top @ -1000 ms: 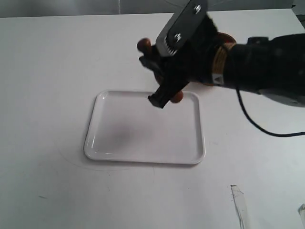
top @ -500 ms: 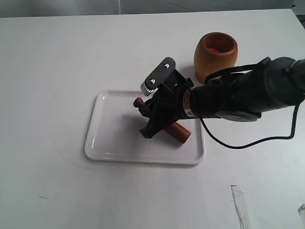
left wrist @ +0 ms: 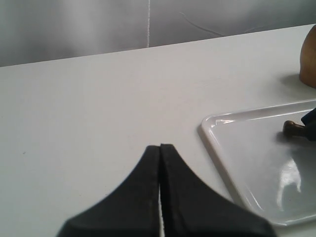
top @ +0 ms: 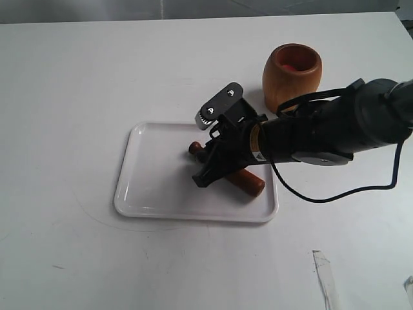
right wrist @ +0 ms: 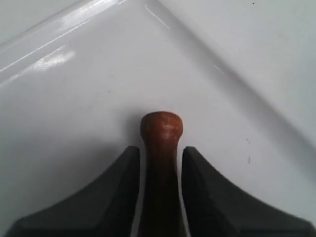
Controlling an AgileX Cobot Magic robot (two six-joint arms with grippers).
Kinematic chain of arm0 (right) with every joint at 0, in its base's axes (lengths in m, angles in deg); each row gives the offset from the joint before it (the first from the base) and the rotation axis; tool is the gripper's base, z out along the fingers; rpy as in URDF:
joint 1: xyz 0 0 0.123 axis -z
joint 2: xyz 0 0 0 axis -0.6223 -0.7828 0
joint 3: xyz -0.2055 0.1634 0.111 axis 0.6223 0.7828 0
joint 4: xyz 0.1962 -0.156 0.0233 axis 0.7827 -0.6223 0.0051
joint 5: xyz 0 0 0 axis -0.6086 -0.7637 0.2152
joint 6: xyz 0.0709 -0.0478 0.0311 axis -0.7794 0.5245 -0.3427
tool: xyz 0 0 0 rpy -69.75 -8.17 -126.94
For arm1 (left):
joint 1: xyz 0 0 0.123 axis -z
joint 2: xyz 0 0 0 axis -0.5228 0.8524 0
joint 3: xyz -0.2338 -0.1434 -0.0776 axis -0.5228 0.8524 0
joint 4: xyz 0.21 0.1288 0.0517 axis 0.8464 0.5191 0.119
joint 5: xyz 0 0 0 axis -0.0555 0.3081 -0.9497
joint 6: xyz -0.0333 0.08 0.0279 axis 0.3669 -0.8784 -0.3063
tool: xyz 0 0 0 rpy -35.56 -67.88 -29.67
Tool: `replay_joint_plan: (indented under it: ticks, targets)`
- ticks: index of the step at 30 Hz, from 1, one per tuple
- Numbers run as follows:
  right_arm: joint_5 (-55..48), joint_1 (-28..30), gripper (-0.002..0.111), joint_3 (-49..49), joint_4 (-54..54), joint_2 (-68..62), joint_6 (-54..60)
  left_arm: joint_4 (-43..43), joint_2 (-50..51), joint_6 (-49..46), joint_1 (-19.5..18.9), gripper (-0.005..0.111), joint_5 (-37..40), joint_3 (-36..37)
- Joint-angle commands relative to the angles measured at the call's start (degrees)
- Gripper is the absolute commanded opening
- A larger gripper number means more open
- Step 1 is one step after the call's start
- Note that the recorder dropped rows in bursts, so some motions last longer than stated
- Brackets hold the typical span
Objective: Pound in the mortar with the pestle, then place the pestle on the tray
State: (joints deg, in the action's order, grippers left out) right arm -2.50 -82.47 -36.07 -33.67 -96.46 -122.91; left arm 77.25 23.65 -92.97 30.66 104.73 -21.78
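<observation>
The dark reddish-brown pestle [top: 248,183] lies flat on the white tray [top: 148,190], its thick end toward the tray's right rim and its knob [top: 193,148] toward the middle. My right gripper [top: 205,166] is low over the tray and open. Its fingers straddle the slim handle [right wrist: 161,128], with a thin gap showing on each side. The brown mortar [top: 292,74] stands upright behind the tray's right corner, with a reddish inside. My left gripper [left wrist: 160,146] is shut on nothing, over bare table left of the tray [left wrist: 247,158]. It does not show in the exterior view.
The right arm's black body and cable [top: 335,129] stretch across the table from the right, just in front of the mortar. A strip of clear tape [top: 326,274] lies near the front right. The table's far edge runs behind the mortar.
The right gripper came down from above the tray's far rim with the pestle, laid it on the tray, and its fingers have loosened off the handle. The left gripper shows no change.
</observation>
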Motion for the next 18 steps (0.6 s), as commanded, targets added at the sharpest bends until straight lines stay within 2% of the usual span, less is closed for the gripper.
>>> replay_joint_plan:
  ticks: [1, 7, 10, 12, 17, 18]
  targets:
    - [-0.3, 0.0, 0.042, -0.3, -0.5, 0.8, -0.7, -0.4, -0.1, 0.5, 0.4, 0.000, -0.2, 0.0]
    - [-0.5, 0.0, 0.044, -0.3, -0.5, 9.1, -0.7, -0.4, -0.1, 0.5, 0.4, 0.000, -0.2, 0.0]
    - [-0.5, 0.0, 0.040, -0.3, -0.5, 17.0, -0.7, -0.4, -0.1, 0.5, 0.4, 0.000, -0.2, 0.0]
    - [-0.5, 0.0, 0.031, -0.2, -0.5, 22.5, -0.7, -0.4, -0.1, 0.5, 0.4, 0.000, -0.2, 0.0]
    - [-0.5, 0.0, 0.000, 2.6, -1.5, 34.8, -0.7, -0.4, -0.1, 0.5, 0.4, 0.000, -0.2, 0.0]
    - [-0.5, 0.0, 0.000, 3.9, -1.5, 37.4, -0.7, -0.4, -0.1, 0.5, 0.4, 0.000, -0.2, 0.0]
